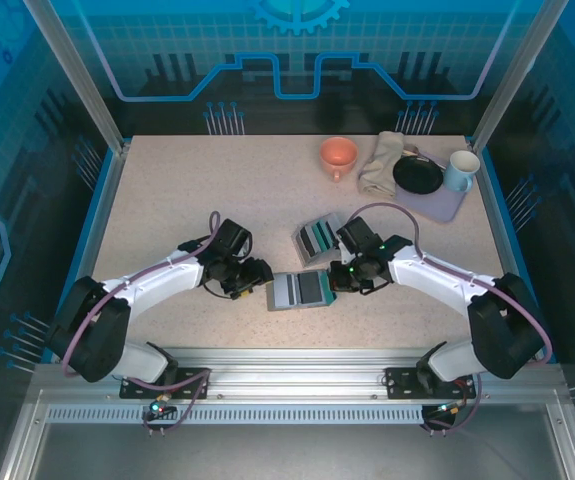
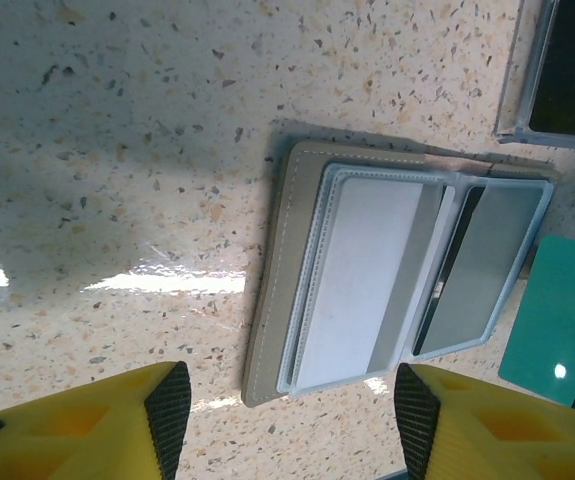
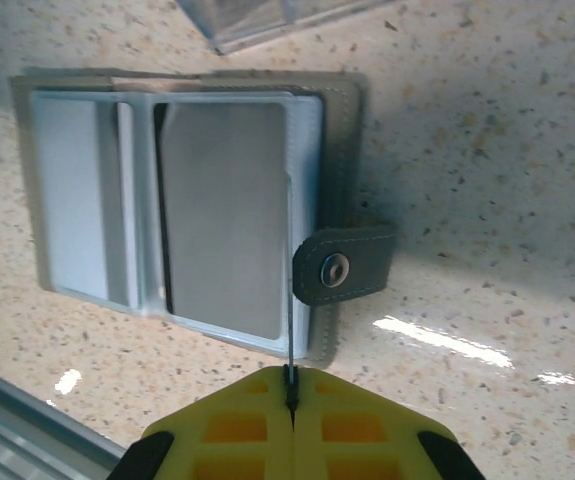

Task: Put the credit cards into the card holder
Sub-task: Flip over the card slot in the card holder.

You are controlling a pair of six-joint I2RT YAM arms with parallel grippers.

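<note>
Inserting is in hand: your right gripper (image 3: 290,398) pinches a teal credit card (image 2: 557,320) edge-on at the open card holder (image 2: 272,290) — left gripper (image 2: 294,410) spread, empty. Next, align the card with a pocket mouth — then slide.

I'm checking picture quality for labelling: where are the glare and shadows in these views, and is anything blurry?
Left wrist view: white glare streaks on the table left of the card holder, a soft shadow band above them, holder sharp. Right wrist view: glare patches on the table right of the snap tab, focus crisp. Top view: evenly lit table.
</note>
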